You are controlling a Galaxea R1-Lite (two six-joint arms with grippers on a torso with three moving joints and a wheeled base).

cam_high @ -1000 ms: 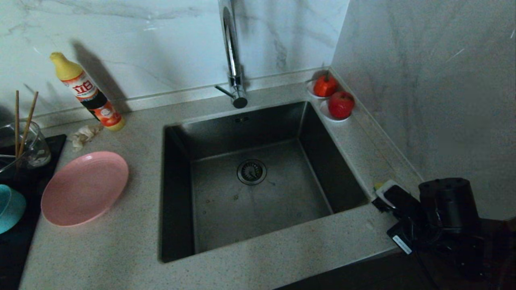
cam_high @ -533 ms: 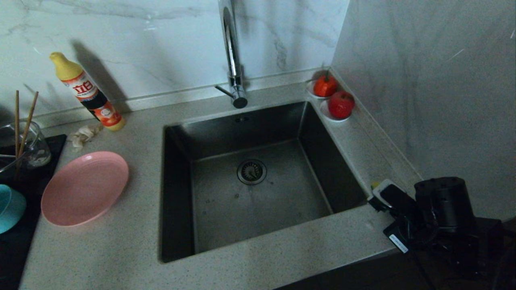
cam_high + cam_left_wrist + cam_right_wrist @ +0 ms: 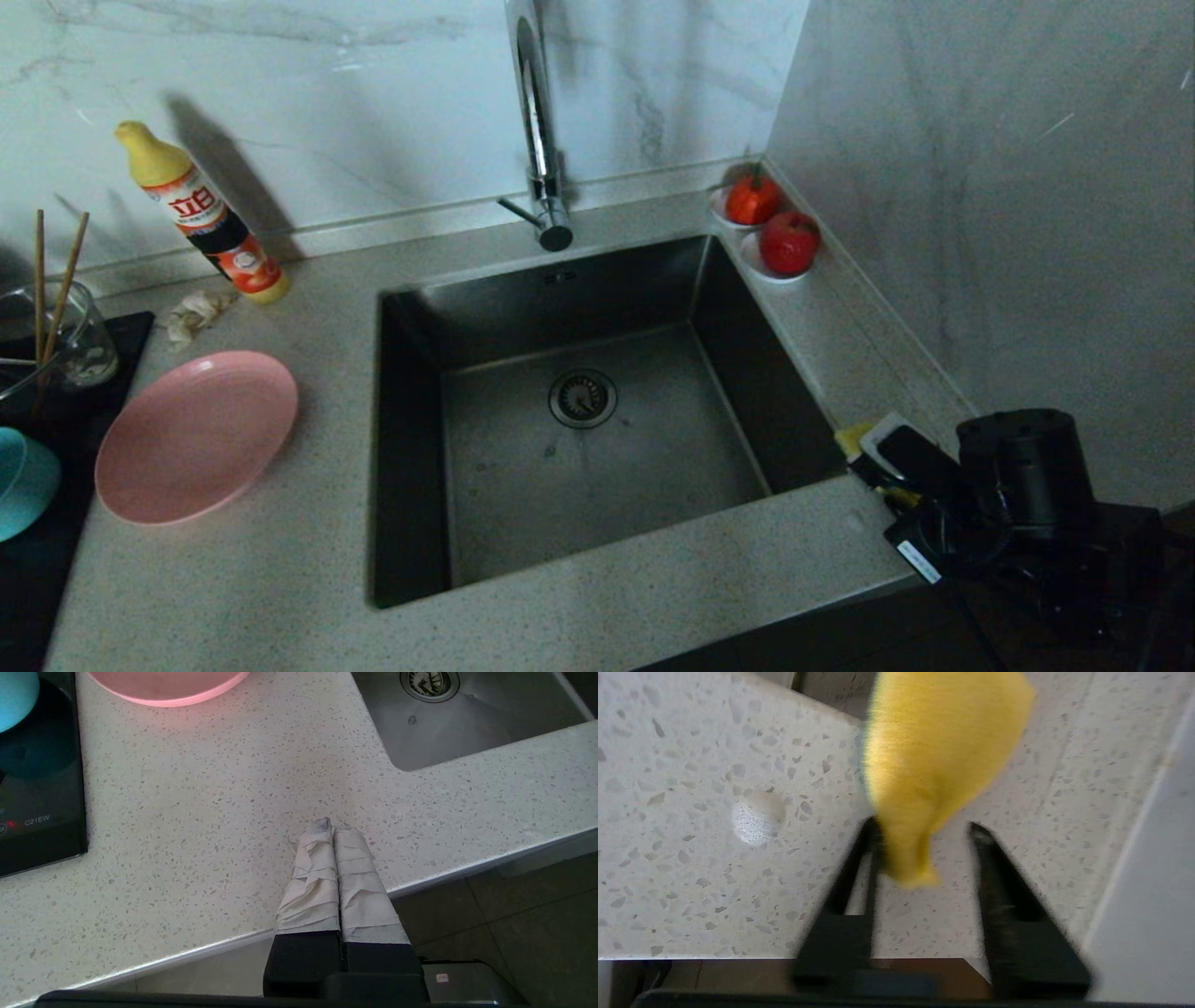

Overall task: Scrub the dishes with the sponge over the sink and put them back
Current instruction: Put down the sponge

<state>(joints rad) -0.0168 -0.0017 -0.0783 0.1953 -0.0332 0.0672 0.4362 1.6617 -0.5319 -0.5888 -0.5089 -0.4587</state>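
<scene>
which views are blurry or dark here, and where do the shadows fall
Head view: dim, with the detergent bottle casting a hard shadow up and to its right on the marble wall. Left wrist view: sharp and evenly lit, speckled counter crisp. Right wrist view: smeared, the yellow sponge and right gripper soft-edged.

Dim marble walls [image 3: 980,187], speckled stone counter [image 3: 280,579]
</scene>
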